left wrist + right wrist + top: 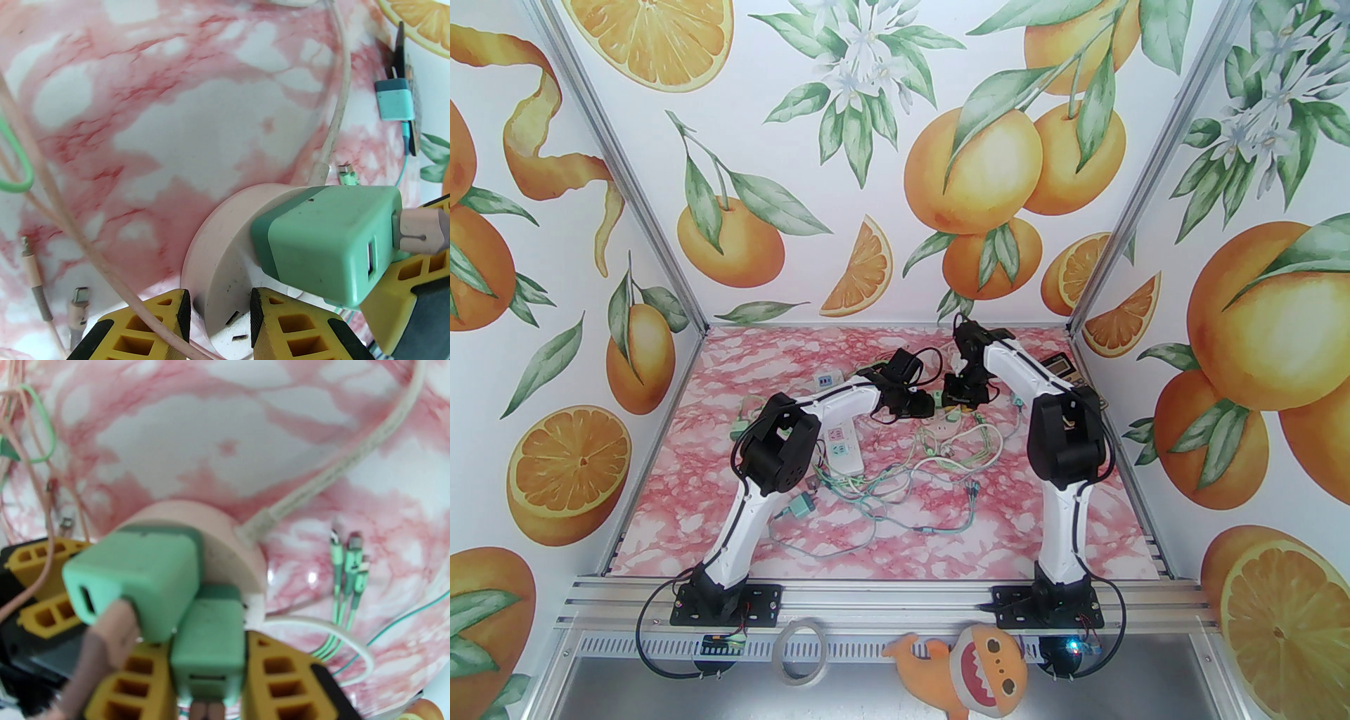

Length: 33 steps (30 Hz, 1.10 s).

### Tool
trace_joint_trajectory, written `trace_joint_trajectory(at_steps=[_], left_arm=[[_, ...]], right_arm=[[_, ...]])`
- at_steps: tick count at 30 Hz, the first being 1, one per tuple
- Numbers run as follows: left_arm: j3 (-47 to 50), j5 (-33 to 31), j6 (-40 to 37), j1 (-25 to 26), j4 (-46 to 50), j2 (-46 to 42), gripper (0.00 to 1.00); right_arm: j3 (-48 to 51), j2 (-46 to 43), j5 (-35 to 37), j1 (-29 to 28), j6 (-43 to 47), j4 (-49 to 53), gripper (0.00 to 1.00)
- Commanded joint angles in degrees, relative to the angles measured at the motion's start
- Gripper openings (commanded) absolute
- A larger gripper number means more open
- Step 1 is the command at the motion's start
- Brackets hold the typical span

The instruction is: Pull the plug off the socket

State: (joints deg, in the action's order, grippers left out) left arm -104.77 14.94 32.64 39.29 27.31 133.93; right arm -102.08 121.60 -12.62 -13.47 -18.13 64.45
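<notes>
While the left gripper (219, 304) pinches the round pale-pink plastic socket hub (218, 246) to anchor it, the right gripper (209, 655) clamps the lower mint-green square plug (207, 630), at the hub's six o'clock, ready to pull.

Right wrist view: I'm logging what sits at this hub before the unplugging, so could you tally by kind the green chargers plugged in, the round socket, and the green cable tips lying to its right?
green charger: 2
round pink socket: 1
green cable tip: 3
Total: 6
</notes>
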Motion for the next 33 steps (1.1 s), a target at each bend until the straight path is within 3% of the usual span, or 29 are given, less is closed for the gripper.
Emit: trace_joint_trajectory(at_steps=[1,10,18,28,33], left_arm=[[2.2,-2.5,-0.7,0.0,8.6,4.3,0.34],[1.6,-2.3,-0.7,0.1,8.9,4.9,0.34],[1.0,-2.3,-0.8,0.2,9.6,5.3,0.34],[1.2,-2.7,-1.2,0.2,9.8,5.3,0.34],[0.9,-2.5,-1.2,0.2,9.7,5.4,0.34]], right_arm=[[-0.7,-3.9,1.2,-0.1,-0.8,-0.5,0.28],[-6.1,1.0,18.5,-11.4,3.6,6.0,0.28],[-7.3,1.9,21.2,-13.5,4.1,6.5,0.28],[-2.8,-4.2,2.5,-2.2,-0.6,0.2,0.27],[-2.2,-4.5,0.5,-1.0,-1.3,-0.2,0.27]])
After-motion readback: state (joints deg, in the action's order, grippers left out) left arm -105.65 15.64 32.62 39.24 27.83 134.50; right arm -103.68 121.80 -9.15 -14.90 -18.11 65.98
